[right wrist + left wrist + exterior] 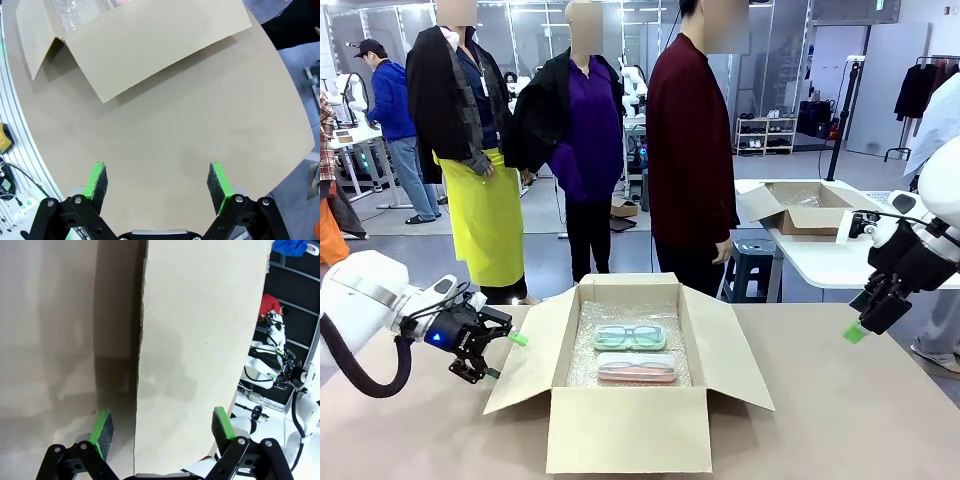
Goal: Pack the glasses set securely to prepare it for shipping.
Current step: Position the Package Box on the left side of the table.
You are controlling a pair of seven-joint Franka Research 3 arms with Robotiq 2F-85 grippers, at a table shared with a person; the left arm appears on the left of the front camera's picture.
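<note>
Sitting at centre frame in the front view, the big brown cardboard box [630,425] has all four flaps folded out, and inside it a sheet of clear bubble wrap [582,362] lines the bottom. On that wrap lie both pieces of the glasses set: the mint green rounded-rectangle case [629,337] showing dark-rimmed spectacles toward the back, and the pale pink and whitish rounded-rectangle case [636,368] just in front of it, close together, both flat.

Over at lower left, the left gripper [506,355] is wide open, holding nothing, with the box's left flap [200,350] running between its green pads in the left wrist view; contact I cannot tell. At the right edge, the right gripper [157,182] hangs above the desk, jaws spread wide and empty, well apart from the box.

Underneath it all, the plain tan desk [840,420] spreads out. Beyond it a person in a dark red top [688,150] stands at the far side, and a second open cardboard box [798,208] rests on a white table [850,262] at right.
</note>
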